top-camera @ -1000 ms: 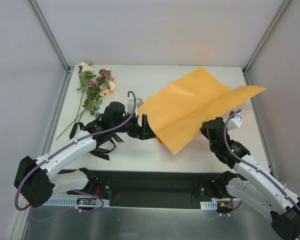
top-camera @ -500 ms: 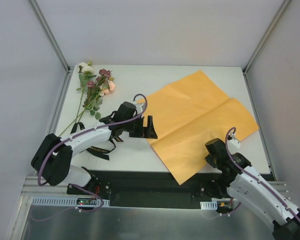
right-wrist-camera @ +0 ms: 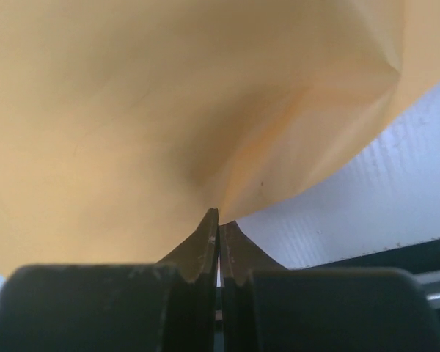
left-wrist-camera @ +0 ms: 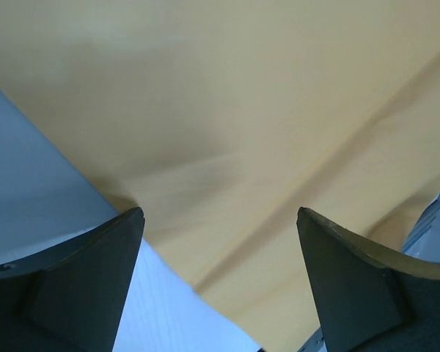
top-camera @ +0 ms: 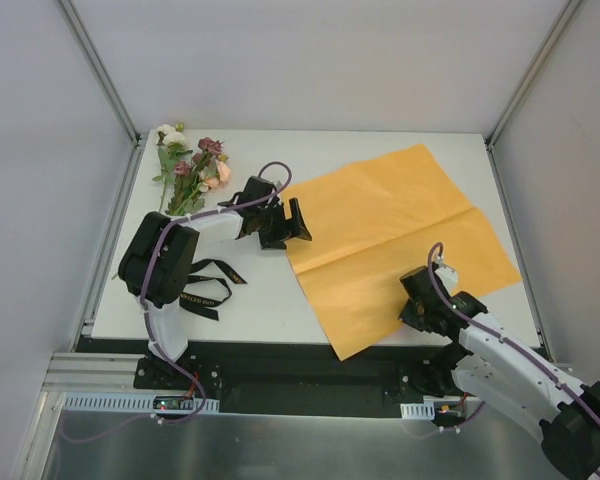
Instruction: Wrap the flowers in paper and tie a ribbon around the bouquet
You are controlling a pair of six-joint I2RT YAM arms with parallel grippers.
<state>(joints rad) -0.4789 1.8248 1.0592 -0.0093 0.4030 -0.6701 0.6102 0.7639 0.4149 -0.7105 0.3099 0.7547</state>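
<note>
Pinching paper (top-camera: 390,225) edge: right claw (right-wrist-camera: 218,220) | left claw (left-wrist-camera: 218,216): spread above paper

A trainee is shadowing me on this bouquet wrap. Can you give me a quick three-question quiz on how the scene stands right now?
1. True or false: the flowers lie on the orange paper.
2. The left hand is: A) open over the paper's left edge; B) shut on a stem; C) out of view.
3. Fill in: the right hand is shut on the near edge of the ___.

Key: 1 false, they lie apart from it at the far left; 2 A; 3 orange paper.
</note>
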